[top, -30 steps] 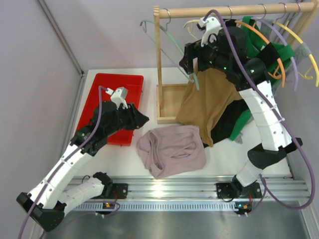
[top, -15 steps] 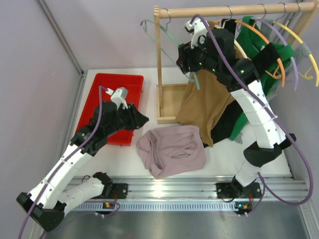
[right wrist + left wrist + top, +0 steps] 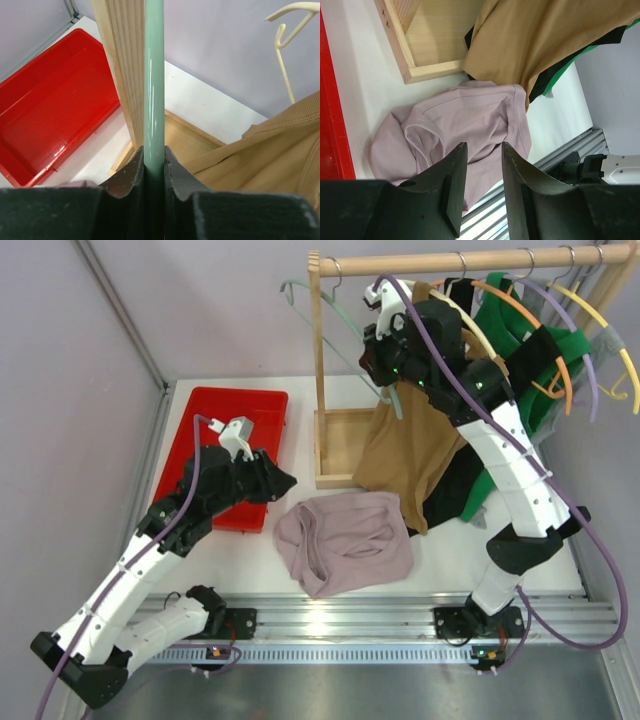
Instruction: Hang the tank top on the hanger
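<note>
Two grippers: the left gripper (image 3: 484,150) sat at lower centre of its wrist view; the right gripper (image 3: 154,152) sat at lower centre of its own wrist view.
Left gripper fingers: stood apart with nothing between them; the tank top (image 3: 470,120) showed through the gap.
Right gripper fingers: were clamped on the hanger (image 3: 153,75), one pad on each side of its thin mint-green arm.
Hanger position: at upper centre of the top view, at the left end of the wooden rail (image 3: 480,258), just beside the wooden post (image 3: 122,65).
Tank top position: lay crumpled on the white table (image 3: 445,550) at lower centre of the top view, between the red tray (image 3: 235,420) and the hanging brown top (image 3: 415,455), touching the brown top's lower edge.
</note>
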Robot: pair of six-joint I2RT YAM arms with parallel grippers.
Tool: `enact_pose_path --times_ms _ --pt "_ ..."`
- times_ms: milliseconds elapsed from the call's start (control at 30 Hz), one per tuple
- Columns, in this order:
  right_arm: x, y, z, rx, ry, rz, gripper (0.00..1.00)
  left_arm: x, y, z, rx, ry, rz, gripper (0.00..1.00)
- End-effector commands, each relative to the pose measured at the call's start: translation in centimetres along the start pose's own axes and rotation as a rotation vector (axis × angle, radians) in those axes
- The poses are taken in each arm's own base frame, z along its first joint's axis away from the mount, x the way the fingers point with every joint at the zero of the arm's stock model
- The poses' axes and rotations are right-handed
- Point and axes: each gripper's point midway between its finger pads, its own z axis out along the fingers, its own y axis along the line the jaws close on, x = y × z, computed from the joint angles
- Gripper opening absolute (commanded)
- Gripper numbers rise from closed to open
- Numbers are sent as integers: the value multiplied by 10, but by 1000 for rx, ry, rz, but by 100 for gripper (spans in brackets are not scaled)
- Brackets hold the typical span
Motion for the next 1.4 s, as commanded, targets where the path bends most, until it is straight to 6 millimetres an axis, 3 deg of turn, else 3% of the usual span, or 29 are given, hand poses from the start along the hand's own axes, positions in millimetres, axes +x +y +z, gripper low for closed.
enact_pose_path --times_ms 0,600,967,1367 --pt "-30 -1 -11 31 -94 -5 2 -5 -3 -6 13 -22 2 39" --pt "-77 -24 -45 135 -275 43 0 -2 -4 -4 25 -21 -4 38" --pt "-82 -27 -68 141 -325 67 0 0 -3 -1 26 -15 -7 39" --pt "-91 -30 -70 156 -368 80 0 3 -2 -1 28 -9 -7 38"
